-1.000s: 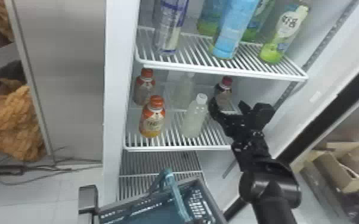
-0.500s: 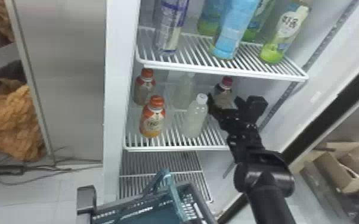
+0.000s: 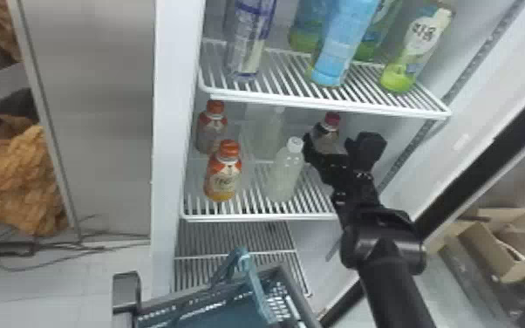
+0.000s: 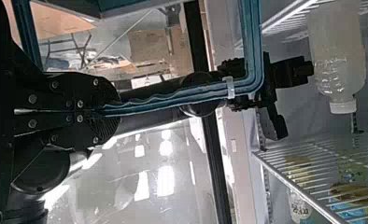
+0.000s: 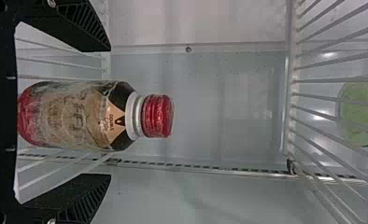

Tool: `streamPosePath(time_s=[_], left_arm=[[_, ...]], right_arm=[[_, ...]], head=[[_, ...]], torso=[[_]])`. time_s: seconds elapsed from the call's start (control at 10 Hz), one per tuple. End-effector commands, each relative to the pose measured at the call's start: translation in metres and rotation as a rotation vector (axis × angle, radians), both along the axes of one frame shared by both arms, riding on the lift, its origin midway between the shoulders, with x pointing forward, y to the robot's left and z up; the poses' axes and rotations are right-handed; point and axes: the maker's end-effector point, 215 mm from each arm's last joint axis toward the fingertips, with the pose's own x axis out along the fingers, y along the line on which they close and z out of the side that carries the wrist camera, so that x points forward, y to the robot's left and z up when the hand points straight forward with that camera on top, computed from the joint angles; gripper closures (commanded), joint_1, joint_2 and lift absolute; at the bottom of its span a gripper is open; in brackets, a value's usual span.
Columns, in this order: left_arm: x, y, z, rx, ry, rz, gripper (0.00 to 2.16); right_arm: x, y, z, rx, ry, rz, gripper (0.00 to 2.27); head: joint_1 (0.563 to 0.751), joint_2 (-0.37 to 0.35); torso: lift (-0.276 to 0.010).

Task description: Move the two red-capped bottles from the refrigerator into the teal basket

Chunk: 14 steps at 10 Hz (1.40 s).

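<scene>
Middle shelf (image 3: pixel 257 217): left front bottle (image 3: pixel 223 176) before left rear bottle (image 3: pixel 211 131); centre front bottle (image 3: pixel 283 176) before centre rear bottle (image 3: pixel 269 133); right bottle (image 3: pixel 328 138) at rear. Upper shelf (image 3: pixel 327 104) holds more bottles (image 3: pixel 340 48). Basket (image 3: pixel 196 316) low, before refrigerator (image 3: pixel 169 131).

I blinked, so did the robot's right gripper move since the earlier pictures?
Yes. Against the shelf's front edge, the right gripper went deeper into the refrigerator, and closer around the bottle with the dark red cap.
</scene>
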Motion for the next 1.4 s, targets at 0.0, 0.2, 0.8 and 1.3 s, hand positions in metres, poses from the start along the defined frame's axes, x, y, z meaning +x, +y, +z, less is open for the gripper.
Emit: streamPosePath(time_s=[0.0,0.2,0.8,1.3], left_arm=[[0.0,0.0,0.0,0.0,0.001,-0.001,1.13],[0.0,-0.001,0.0,0.001,-0.001,-0.003,1.13],[-0.001,-0.001,0.001,0.0,-0.003,-0.005,1.13],[0.0,0.0,0.001,-0.001,-0.002,0.001,1.13]], right_arm=[[0.008,-0.001,0.002,0.002,0.006,-0.002,0.04],[0.017,-0.003,0.0,0.0,0.022,-0.009,0.04],[0.025,-0.002,-0.007,-0.008,0.065,-0.008,0.73],[-0.005,-0.001,0.037,-0.015,-0.047,0.001,0.73]], head=[[0.695,-0.35],[0.695,-0.35],[0.695,-0.35],[0.695,-0.35]], torso=[[-0.228],[-0.228],[-0.228],[-0.228]])
